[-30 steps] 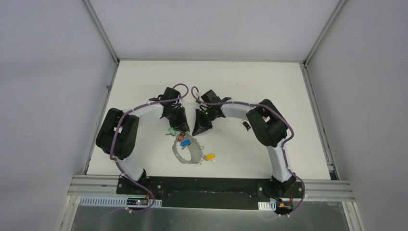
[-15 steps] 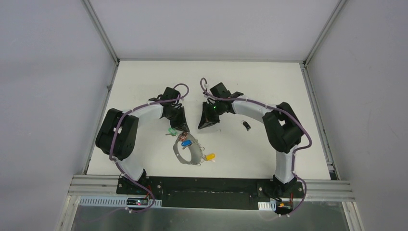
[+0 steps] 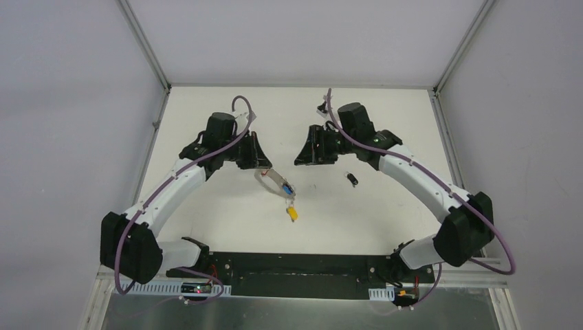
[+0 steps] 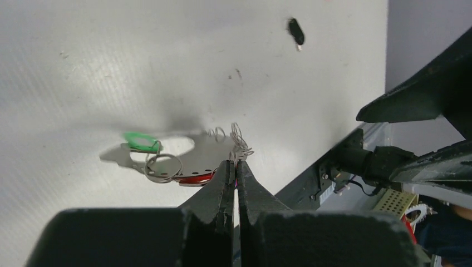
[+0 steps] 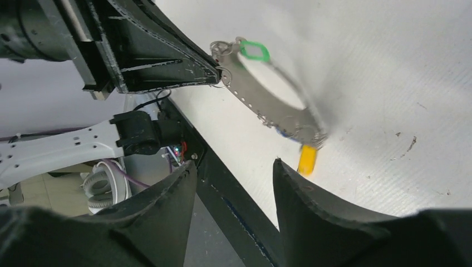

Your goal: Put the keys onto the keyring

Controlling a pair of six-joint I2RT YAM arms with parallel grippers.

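Two grippers: left gripper (image 4: 235,164) pinches large grey metal hoop keyring (image 5: 261,105) carrying coloured-headed keys (image 3: 293,214); right gripper (image 5: 234,163), at three o'clock, gapes empty.

Left pincer (image 3: 267,167) clamped, keyring (image 3: 275,180) lifted, seemingly hanging, right pincer (image 3: 301,161) parted, pulled back

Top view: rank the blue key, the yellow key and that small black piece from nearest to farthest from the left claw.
1. Blue key, on the keyring held by the left claw.
2. Yellow key, farther down the ring, toward the arm bases.
3. Small black piece, lying alone far to the right.
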